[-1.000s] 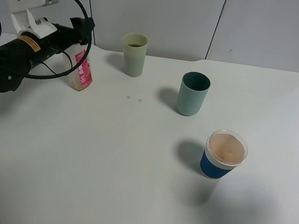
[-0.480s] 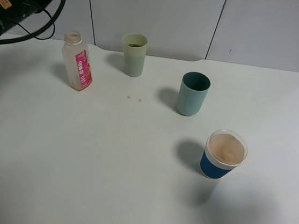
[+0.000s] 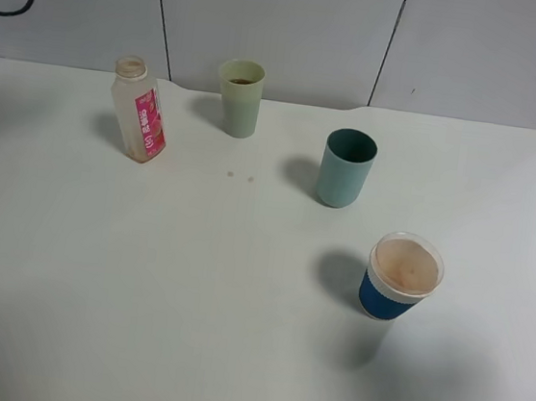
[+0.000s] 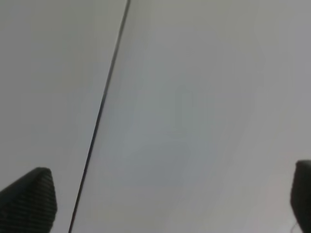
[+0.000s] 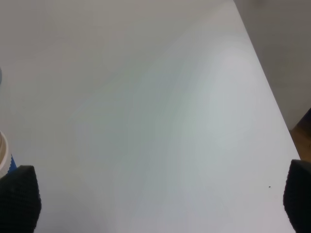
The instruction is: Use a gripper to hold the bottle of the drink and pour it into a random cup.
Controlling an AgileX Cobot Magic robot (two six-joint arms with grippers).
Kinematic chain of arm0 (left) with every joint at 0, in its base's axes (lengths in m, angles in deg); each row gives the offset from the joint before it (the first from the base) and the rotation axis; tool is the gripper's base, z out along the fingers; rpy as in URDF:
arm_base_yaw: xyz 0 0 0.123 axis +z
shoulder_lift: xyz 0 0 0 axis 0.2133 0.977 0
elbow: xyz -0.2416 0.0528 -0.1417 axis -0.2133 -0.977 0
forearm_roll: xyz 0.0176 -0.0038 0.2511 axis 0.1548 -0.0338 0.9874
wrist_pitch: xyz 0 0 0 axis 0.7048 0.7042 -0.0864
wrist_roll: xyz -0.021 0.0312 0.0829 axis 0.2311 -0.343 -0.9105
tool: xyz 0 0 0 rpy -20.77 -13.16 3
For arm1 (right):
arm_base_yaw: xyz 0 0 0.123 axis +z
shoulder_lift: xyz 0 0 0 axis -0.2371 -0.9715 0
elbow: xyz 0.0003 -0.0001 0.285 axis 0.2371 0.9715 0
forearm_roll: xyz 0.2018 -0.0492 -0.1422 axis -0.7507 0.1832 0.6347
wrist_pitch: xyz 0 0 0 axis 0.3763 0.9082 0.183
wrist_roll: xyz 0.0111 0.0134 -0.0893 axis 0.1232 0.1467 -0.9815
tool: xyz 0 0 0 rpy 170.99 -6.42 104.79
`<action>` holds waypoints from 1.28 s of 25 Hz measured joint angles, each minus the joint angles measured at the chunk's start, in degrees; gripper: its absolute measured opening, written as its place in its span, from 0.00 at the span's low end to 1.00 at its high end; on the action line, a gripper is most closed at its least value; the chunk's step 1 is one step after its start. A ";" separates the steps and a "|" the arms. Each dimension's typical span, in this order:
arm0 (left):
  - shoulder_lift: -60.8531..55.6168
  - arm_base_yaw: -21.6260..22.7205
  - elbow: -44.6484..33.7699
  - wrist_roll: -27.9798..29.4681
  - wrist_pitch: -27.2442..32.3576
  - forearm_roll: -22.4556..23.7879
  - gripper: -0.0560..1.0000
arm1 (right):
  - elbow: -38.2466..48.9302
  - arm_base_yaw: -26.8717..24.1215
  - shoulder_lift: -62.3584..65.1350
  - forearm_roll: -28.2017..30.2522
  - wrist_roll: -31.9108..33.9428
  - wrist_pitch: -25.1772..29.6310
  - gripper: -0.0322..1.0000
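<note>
Bottle (image 3: pixel 139 111): stood upright at the table's (image 3: pixel 188 308) far left, free of both grippers, just left of the cup (image 3: pixel 240 98).
Left gripper (image 4: pixel 170 204): spread wide, empty, aimed at wall panels.
Right gripper (image 5: pixel 160 204): spread wide, empty, over bare table.
Label: pink; writing too small to read.

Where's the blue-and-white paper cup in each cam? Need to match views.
Exterior high: the blue-and-white paper cup stands on the white table, lower right, nearer the camera than the teal tumbler.
Left wrist: not in it; only a pale panel with a dark seam.
Right wrist: a sliver of its white rim and blue wall shows at the frame edge.
Shared landmark: the white table, in exterior high and right wrist.
</note>
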 joint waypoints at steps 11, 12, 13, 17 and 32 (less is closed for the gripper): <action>-20.09 0.00 -7.05 -1.45 18.45 2.73 0.94 | 0.00 0.00 0.00 0.00 0.00 0.00 1.00; -22.23 0.00 -7.98 -2.07 20.09 2.73 0.94 | 0.00 0.00 0.00 0.00 0.00 0.00 1.00; -24.02 0.00 -8.59 -2.60 21.95 2.78 0.94 | 0.00 0.00 0.00 0.00 0.00 0.00 1.00; -32.35 0.00 -9.68 -4.42 31.65 3.06 0.94 | 0.00 0.00 0.00 0.00 0.00 0.00 1.00; -58.32 0.00 -9.89 -7.95 67.11 4.72 0.94 | 0.00 0.00 0.00 0.00 0.00 0.00 1.00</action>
